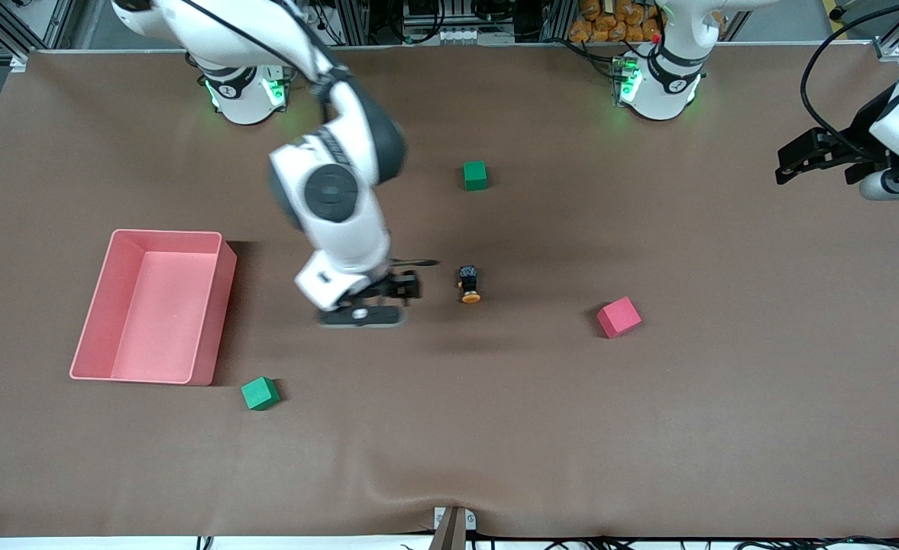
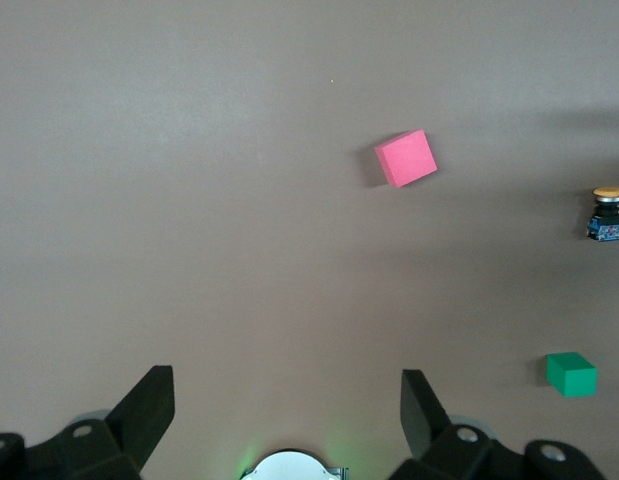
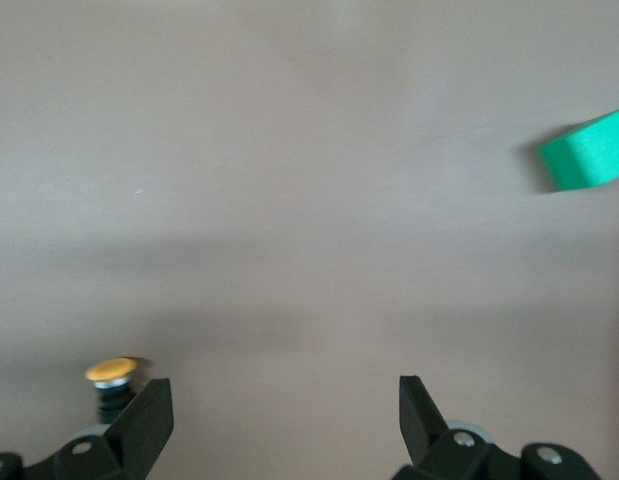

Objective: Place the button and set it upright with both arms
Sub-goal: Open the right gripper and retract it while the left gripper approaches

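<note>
1. The button (image 1: 470, 284) lies on its side on the brown worktop (image 1: 495, 428), near the middle. Its orange cap points toward the front camera.
2. The right gripper (image 1: 402, 289) hangs well above the worktop near the button, on the side toward the right arm's end. It does not touch the button. Its jaws are spread wide and hold nothing.
3. In the right wrist view the orange cap (image 3: 111, 371) peeks out next to one black finger (image 3: 144, 420).
4. The left gripper (image 1: 789, 162) waits up in the air over the left arm's end of the worktop. Its jaws are spread wide and hold nothing too.
5. A red cube (image 1: 618, 317) sits between the button and the left arm's end.
6. One green cube (image 1: 475, 175) sits farther from the front camera than the button.
7. Another green cube (image 1: 260, 393) sits just beside a pink tray (image 1: 90, 321), nearer to the front camera.
</note>
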